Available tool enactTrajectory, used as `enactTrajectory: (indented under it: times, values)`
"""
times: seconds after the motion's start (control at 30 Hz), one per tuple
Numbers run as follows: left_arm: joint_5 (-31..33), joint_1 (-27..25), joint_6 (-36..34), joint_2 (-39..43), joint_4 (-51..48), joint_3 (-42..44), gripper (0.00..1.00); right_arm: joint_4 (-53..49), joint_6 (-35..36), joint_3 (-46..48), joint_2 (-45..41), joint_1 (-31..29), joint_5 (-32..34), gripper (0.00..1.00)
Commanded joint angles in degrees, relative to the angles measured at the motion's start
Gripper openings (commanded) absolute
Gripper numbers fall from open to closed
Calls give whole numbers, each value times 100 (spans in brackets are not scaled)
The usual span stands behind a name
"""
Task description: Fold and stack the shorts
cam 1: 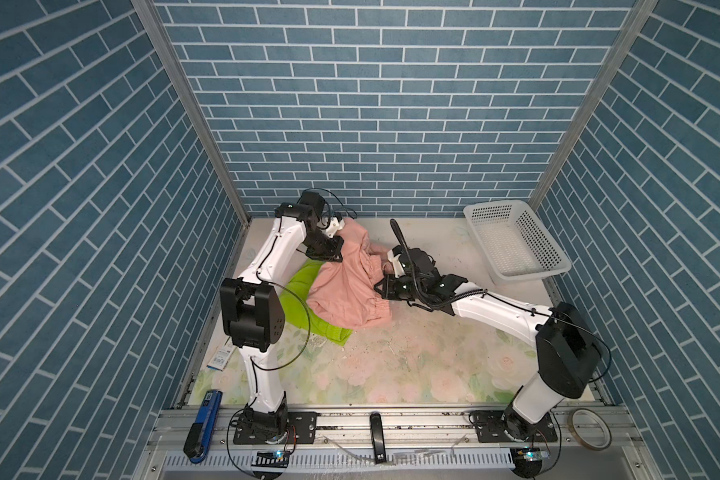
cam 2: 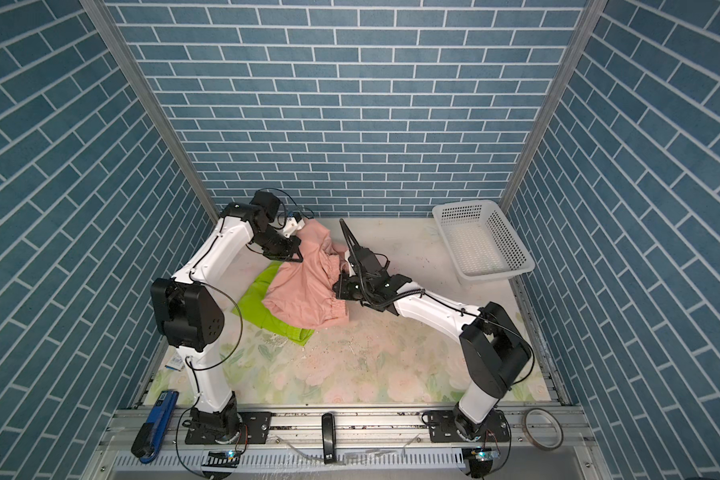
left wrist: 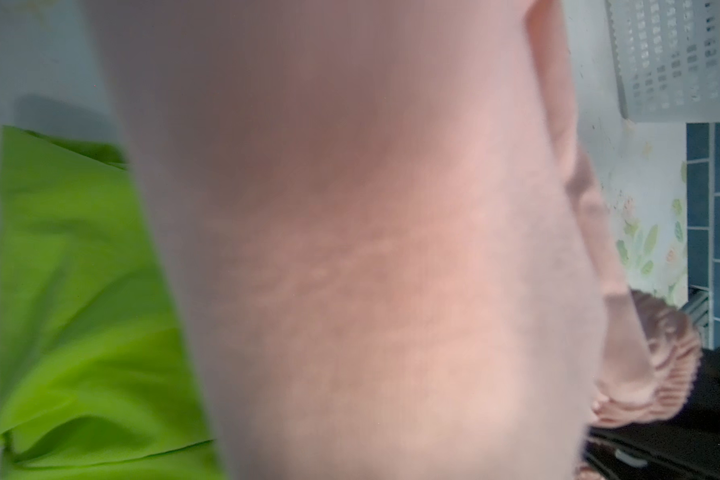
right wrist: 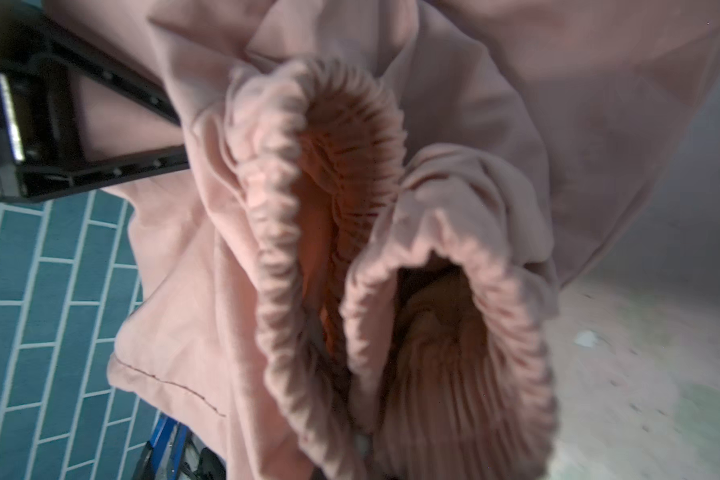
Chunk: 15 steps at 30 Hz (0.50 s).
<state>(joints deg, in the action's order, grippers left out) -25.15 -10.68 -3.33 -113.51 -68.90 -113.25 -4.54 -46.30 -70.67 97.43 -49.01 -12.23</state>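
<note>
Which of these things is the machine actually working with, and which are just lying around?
In the job:
pink shorts
green shorts, partly under the pink pair

Just lying about:
white basket, nothing in it
tape roll
blue tool
black bar on the front rail

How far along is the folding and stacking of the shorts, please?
Done: green shorts lie flat, seemingly folded. In hand: left gripper and right gripper pinch the bunched pink shorts, partly over the green. Left: fold the pink pair, stack it.
</note>
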Motion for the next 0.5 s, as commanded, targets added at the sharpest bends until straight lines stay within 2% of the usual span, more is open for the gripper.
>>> enactTrajectory:
  times: [0.0,0.1,0.2,0.47]
  values:
    - [303,189,-370,-358,-869,-495,0,365,-344,-553,456,-177,-281,0]
    - [232,420,-438,-548,-823,-498,0,495,-423,-867,847,-258,-278,0]
    - [468,617,-545,-831,-989,-583,0,606,-557,-1070,1191,-318,-355,0]
    - [856,1114,-713,-1208,-664,-284,0,785,-654,-905,1700,-370,-243,0]
